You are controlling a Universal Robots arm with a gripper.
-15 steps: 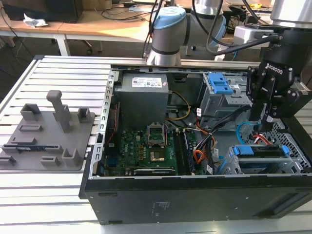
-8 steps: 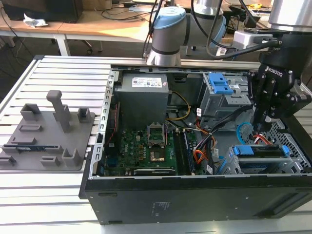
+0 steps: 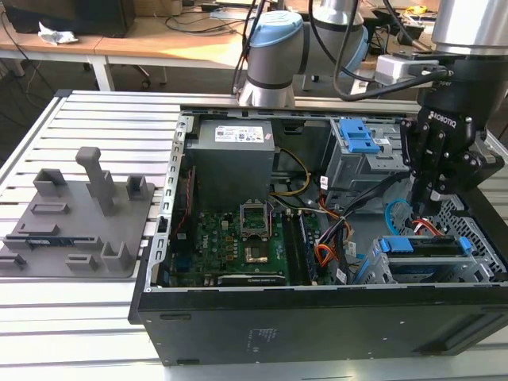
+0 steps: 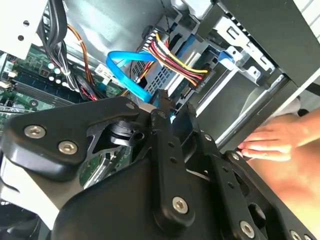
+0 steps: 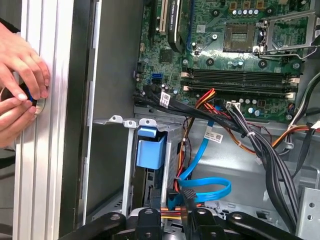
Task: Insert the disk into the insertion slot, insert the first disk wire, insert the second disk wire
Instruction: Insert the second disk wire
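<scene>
In the exterior view the disk (image 3: 421, 244), edged by its blue frame, lies in the grey insertion slot (image 3: 413, 268) at the open case's near right corner. My gripper (image 3: 425, 208) hangs just above the disk's back edge. The red-orange first disk wire (image 3: 429, 227) runs down to the disk right under the fingers. The light blue second disk wire (image 3: 393, 214) (image 4: 125, 70) (image 5: 205, 187) loops beside it. In both wrist views its dark plug (image 5: 187, 196) sits between the fingertips, and my gripper (image 4: 175, 107) (image 5: 174, 216) looks shut on that plug.
A person's hands (image 5: 20, 85) (image 4: 270, 142) rest outside the case wall near the drive bay. A thick multi-coloured wire bundle (image 4: 175, 62) runs close by. The taller cage with a blue latch (image 3: 357, 143), the motherboard (image 3: 238, 238) and a grey fixture plate (image 3: 71, 214) lie further off.
</scene>
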